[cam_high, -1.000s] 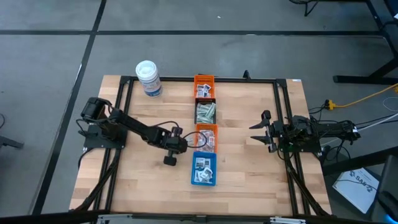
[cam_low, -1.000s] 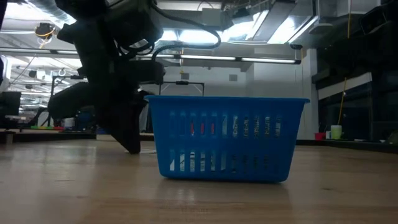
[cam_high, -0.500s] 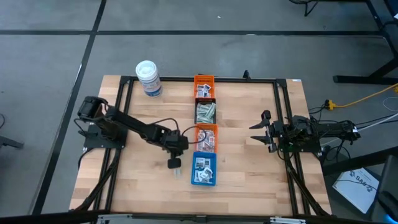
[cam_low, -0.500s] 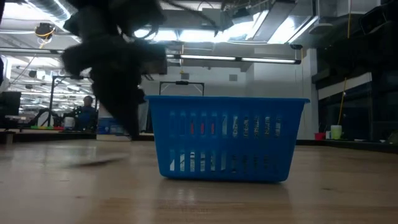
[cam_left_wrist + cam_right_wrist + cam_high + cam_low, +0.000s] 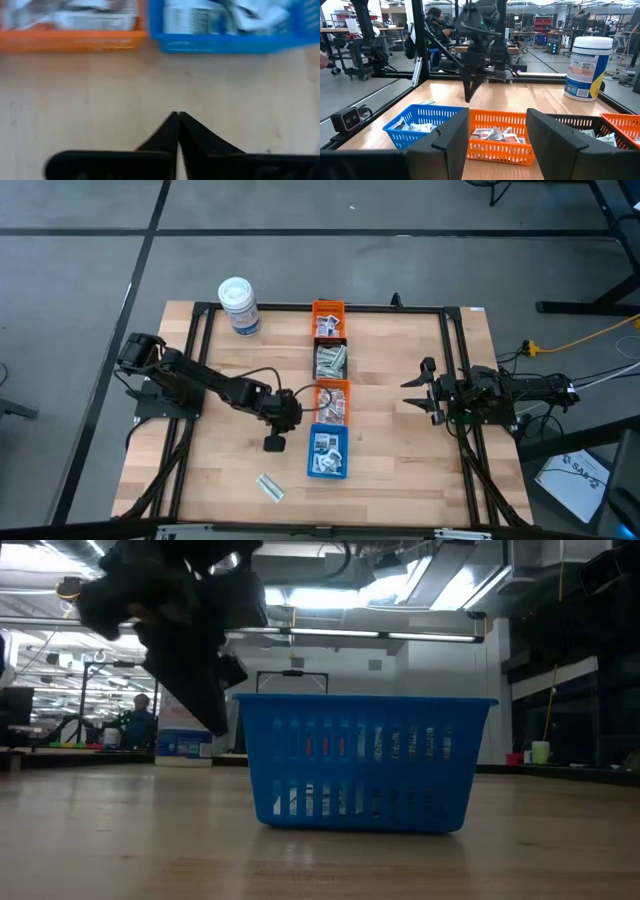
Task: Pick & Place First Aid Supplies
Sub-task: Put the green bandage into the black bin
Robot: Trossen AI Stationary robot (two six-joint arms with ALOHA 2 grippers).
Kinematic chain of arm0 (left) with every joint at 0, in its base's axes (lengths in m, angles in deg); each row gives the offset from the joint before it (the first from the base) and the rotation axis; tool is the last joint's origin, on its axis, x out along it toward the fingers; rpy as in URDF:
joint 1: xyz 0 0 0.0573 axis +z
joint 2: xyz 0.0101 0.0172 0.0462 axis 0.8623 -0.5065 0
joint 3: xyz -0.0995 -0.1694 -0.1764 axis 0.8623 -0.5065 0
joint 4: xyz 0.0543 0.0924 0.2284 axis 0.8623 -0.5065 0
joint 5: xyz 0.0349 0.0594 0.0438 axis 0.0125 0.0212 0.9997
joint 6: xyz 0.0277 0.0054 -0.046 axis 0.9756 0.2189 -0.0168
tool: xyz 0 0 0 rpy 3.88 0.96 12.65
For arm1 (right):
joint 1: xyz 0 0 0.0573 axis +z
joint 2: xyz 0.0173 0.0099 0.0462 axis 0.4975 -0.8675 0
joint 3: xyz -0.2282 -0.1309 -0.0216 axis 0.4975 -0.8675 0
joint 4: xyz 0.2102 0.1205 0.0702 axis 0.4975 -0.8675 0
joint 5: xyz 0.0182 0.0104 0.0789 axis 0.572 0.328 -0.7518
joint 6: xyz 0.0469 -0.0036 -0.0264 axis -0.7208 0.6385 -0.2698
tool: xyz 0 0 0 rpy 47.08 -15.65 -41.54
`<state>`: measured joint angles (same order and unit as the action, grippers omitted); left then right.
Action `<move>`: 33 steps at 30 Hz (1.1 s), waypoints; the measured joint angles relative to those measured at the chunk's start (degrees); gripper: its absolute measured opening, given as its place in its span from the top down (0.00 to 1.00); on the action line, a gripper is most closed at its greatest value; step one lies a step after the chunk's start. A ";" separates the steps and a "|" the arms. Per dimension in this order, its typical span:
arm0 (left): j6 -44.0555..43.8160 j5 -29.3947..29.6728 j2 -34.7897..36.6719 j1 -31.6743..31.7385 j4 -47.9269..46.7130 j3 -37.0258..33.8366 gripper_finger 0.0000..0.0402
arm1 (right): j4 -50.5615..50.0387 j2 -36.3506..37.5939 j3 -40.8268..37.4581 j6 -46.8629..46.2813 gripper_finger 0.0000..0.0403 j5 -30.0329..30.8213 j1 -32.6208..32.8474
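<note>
Beside the blue bin [image 5: 327, 452], the left gripper [image 5: 275, 443] hangs closed and empty, its low view blurred

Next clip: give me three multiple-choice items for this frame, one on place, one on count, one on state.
1. Where does the loose packet lie?
A. in the blue bin
B. on the bare table, left of the blue bin
C. beside the white tub

2. How many bins stand in the middle row?
A. two
B. four
C. six

3. The left claw is:
A. shut, empty
B. wide open
C. shut on the tub

Key: 1 B, it lies on the wood near the front edge, left of the blue bin. 2 B, orange, black, orange, blue. 3 A, fingers meet with nothing between.
</note>
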<state>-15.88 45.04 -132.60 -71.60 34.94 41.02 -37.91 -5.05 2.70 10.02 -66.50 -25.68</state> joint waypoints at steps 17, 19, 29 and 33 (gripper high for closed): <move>14.55 -6.41 2.62 -5.15 -16.26 7.39 0.61 | -0.02 0.00 -0.02 0.00 0.52 0.00 0.00; 13.37 -6.21 3.82 -4.05 -17.69 7.35 0.57 | 0.01 0.00 0.00 0.00 0.52 0.01 0.00; 10.52 -6.10 4.57 -14.36 -17.10 7.33 0.54 | 0.01 0.00 0.01 0.00 0.52 0.00 -0.01; 9.90 -2.82 4.03 -22.33 -14.35 7.33 0.54 | 0.01 0.00 -0.02 0.00 0.52 0.00 0.01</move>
<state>-5.98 42.22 -128.56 -93.93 20.60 48.35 -37.91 -5.05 2.68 10.02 -66.50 -25.67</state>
